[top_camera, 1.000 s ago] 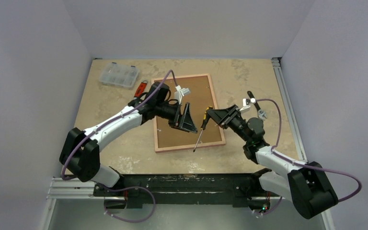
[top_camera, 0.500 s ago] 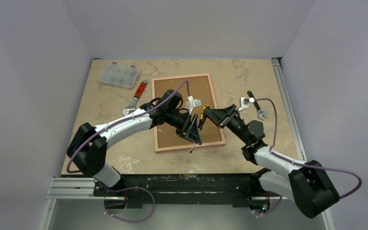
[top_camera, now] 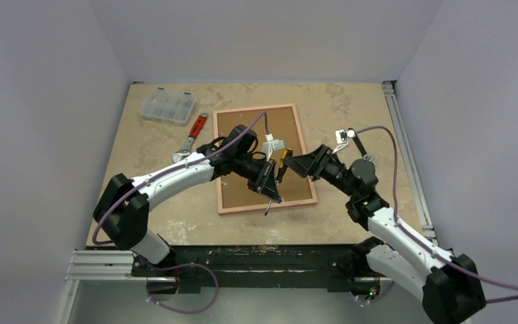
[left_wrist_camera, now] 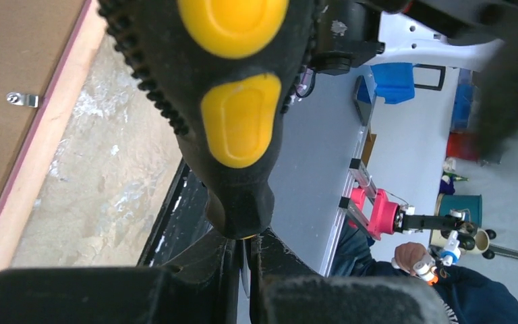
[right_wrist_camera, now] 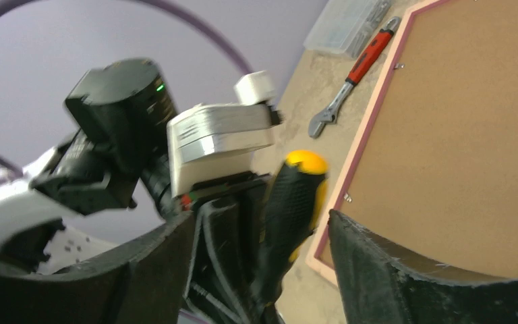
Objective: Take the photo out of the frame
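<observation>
Clamping the yellow-and-black screwdriver (top_camera: 282, 162) below its handle is the left gripper (top_camera: 273, 192); the right gripper (top_camera: 291, 163) gapes beside that handle; the frame (top_camera: 290, 125) lies back-up on the table (top_camera: 351, 108) beneath both.

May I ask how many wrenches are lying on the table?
2. A red-handled wrench lies left of the frame; a black wrench lies right of it, partly hidden by the right arm. Others may be hidden.

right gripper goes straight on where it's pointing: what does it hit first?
Most likely the screwdriver, held by the left gripper: its handle sits straight ahead of the open right gripper. Depth unclear.
</observation>
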{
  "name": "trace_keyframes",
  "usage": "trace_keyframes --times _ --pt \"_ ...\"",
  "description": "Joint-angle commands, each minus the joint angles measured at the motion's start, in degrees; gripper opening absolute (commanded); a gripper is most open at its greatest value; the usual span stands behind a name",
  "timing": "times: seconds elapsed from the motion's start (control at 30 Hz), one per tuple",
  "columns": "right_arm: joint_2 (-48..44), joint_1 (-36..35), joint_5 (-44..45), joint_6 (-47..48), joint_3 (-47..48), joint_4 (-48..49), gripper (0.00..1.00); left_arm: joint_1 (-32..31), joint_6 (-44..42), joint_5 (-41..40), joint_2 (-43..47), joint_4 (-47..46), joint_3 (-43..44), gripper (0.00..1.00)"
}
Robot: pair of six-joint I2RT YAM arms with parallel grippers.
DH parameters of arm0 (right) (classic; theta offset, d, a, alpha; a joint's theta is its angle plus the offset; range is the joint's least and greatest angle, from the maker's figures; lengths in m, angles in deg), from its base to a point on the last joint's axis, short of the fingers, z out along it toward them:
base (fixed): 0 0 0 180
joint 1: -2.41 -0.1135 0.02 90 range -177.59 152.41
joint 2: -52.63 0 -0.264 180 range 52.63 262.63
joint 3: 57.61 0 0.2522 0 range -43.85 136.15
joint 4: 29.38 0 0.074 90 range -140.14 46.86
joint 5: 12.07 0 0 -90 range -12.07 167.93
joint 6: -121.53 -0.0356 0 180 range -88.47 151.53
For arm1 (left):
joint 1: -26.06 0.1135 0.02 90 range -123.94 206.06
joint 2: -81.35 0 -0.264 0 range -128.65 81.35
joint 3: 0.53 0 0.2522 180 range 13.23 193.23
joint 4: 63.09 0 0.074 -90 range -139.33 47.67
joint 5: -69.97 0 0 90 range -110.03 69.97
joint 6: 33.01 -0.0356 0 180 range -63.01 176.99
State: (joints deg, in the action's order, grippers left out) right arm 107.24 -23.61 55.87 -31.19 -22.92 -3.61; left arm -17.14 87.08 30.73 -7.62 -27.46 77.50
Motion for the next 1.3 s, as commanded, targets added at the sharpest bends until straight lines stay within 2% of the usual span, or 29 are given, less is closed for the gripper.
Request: trace_keyframes --times 0.0,0.07,0.17,0.27,0.37,0.5,0.6,0.7,0.8,0.83,1.07,1.27 --pt "-9.39 0.36 -5.86 25.87 10.21 -34.08 0.81 0.57 -3.91 0.02 2.15 1.03 2.49 0.0" --pt "-11.17 0.62 -9.31 31.63 13.57 -42.21 0.92 0.52 -5.39 0.92 1.97 2.35 3.13 0.0" --pt "-9.47 0.76 -15.46 36.87 18.59 -52.49 0.93 0.28 -7.57 2.69 1.91 3.82 3.77 0.0" --pt "-6.88 1.46 -18.02 36.75 20.5 -56.63 0.92 -0.48 -9.76 3.69 2.56 4.96 4.1 0.0" --pt "-6.48 4.17 -24.22 30.49 18.02 -49.58 0.92 -1.59 -11.53 4.28 3.47 5.56 4.09 0.0" --pt "-5.68 8.57 -34.37 19.04 11.29 -30.89 0.94 -3.21 -13.34 4.91 3.37 7.4 4.74 0.0" --pt "-1.74 8.9 -40.41 15.03 10.12 -24.53 0.96 -4.53 -14.04 5.18 2.91 8.29 5.23 0.0" --pt "0.46 8.88 -41.51 12.22 8.73 -19.74 0.96 -5.12 -14.85 4.89 1.81 10.1 5.95 0.0" --pt "2.31 8.9 -43.27 1.37 4.0 -0.84 0.93 -5.14 -15.16 4.93 1.31 10.67 6.44 0.0" --pt "3.35 8.94 -43.3 -0.6 3.17 1.37 0.91 -5.14 -15.15 5.0 1.33 10.62 6.42 0.0" --pt "6.52 8.91 -43.51 -3.69 0.72 8.77 0.84 -5.75 -15.48 5.55 0.82 10.76 6.39 0.0" --pt "7.41 9.14 -43.42 -2.95 3.41 8.4 0.84 -6.11 -16.1 5.4 0.7 11.65 6.74 0.0"
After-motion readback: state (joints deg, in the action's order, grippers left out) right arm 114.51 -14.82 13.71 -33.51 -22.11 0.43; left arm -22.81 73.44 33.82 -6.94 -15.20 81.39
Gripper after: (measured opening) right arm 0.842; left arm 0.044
